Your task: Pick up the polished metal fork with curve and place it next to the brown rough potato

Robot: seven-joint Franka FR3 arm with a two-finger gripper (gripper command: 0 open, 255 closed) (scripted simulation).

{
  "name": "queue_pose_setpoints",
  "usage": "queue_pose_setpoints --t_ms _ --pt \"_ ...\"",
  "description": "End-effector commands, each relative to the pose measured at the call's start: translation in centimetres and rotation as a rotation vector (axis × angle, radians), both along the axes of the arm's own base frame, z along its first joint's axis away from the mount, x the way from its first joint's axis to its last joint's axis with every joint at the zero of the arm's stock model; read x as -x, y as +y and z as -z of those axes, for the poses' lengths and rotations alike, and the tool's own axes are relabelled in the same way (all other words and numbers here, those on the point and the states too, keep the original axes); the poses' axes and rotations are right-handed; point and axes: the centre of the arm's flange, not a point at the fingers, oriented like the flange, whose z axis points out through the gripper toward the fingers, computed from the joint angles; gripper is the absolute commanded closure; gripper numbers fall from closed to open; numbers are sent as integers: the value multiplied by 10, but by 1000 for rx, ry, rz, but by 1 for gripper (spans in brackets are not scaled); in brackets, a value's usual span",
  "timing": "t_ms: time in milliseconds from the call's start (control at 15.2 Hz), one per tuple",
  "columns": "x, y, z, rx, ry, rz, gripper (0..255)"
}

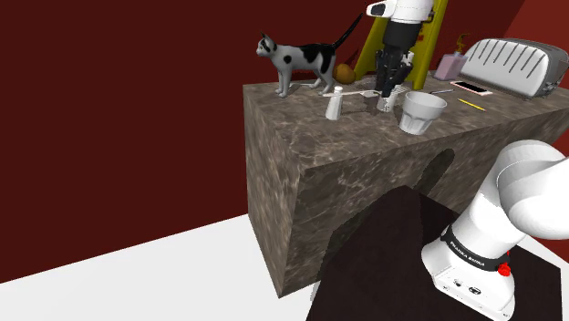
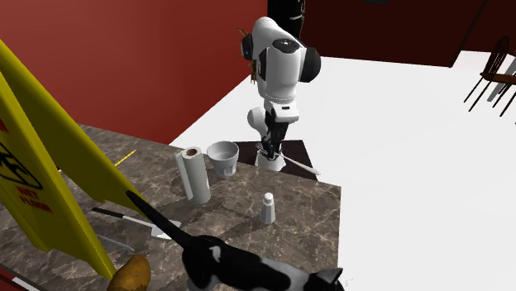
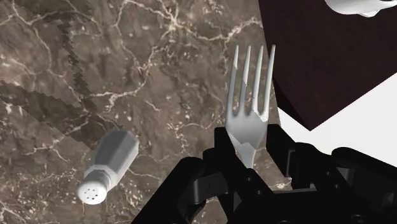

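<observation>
Beside the shaker, on its side away from the potato, your hand is clenched on the fork. It pinches the fork at the neck, just below the tines, which stick out past the hand toward the edge of the surface. You cannot tell from these views whether the fork is clear of the surface. The potato lies beyond the shaker, just beside the cat. Your grip is narrow and sits near one end, so the fork may swivel or slip if you swing fast. Carry it low and the tines could topple the shaker. Come in too close and you could set the round potato rolling, or strike the cat.
</observation>
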Motion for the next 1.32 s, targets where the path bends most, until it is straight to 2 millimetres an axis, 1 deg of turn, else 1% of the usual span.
queue_pose_setpoints --t_ms 0,1254 --pt "-1 0 -10 0 1 0 255" --pt "-148 -203 -11 0 1 0 255"
